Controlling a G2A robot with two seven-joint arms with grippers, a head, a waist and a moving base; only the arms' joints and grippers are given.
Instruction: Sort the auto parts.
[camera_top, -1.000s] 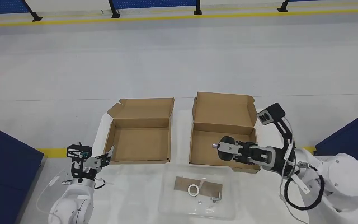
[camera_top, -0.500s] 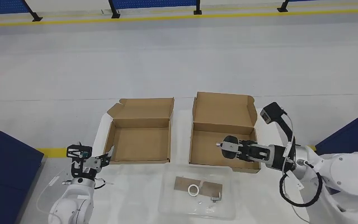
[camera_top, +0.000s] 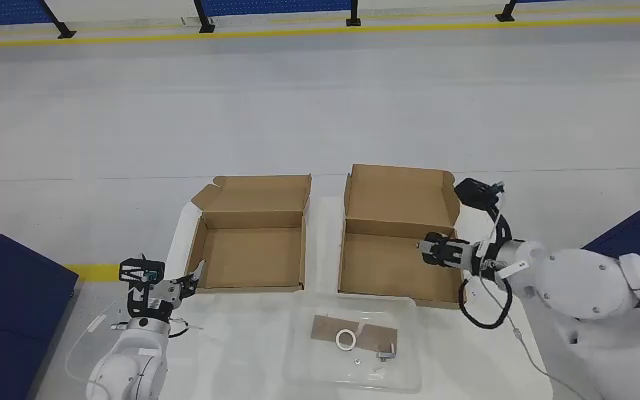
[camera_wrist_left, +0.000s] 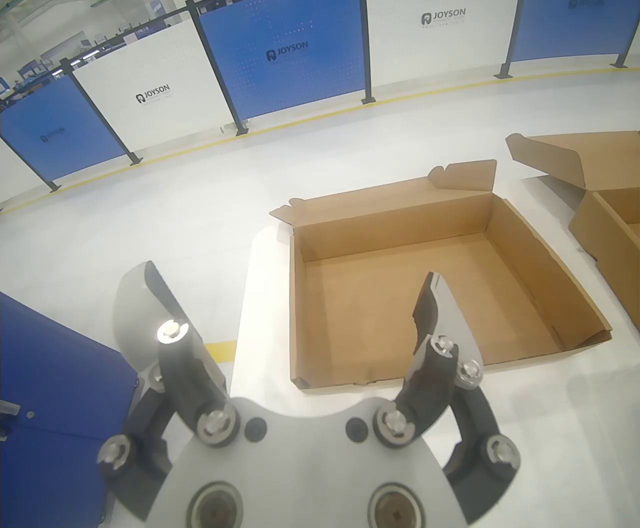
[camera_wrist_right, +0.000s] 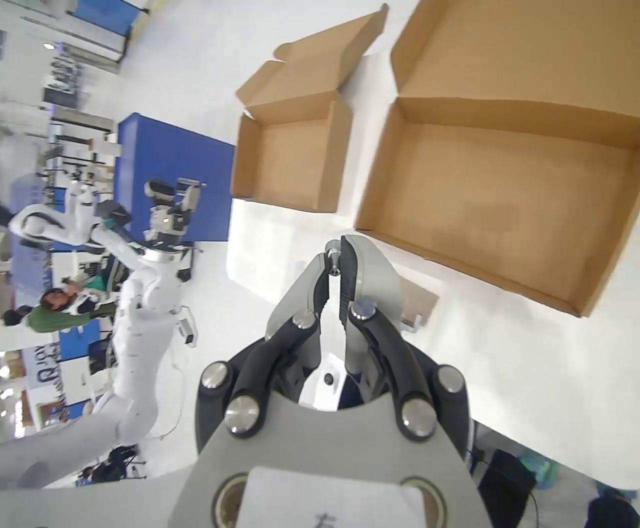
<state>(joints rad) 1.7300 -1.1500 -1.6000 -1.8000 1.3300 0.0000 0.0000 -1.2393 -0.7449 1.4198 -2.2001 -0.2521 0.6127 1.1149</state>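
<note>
The right gripper (camera_wrist_right: 335, 251) is pinched almost shut on a small metal part (camera_wrist_right: 332, 260), gripped at the very tips. Most of the part is hidden between the fingers, so its kind cannot be told. From above, this gripper (camera_top: 428, 250) hangs over the right side of the right box (camera_top: 380, 268), and the part there is too small to make out. The left gripper (camera_wrist_left: 292, 297) is spread wide and holds nothing. It sits at the left edge of the table (camera_top: 240, 320), near the front left corner of the left box (camera_top: 250, 258) and apart from it. The two boxes stand side by side, not touching, both open with lids folded back. In the left wrist view the right box is cut off at the edge. In front of the boxes stands a clear tray (camera_top: 297, 352), its walls hard to trace against the table. In it lie a strip of card (camera_top: 328, 327), a pale ring (camera_top: 346, 340) and a small bracket (camera_top: 386, 351). Tiny bits beside the bracket are too faint to name.
</note>
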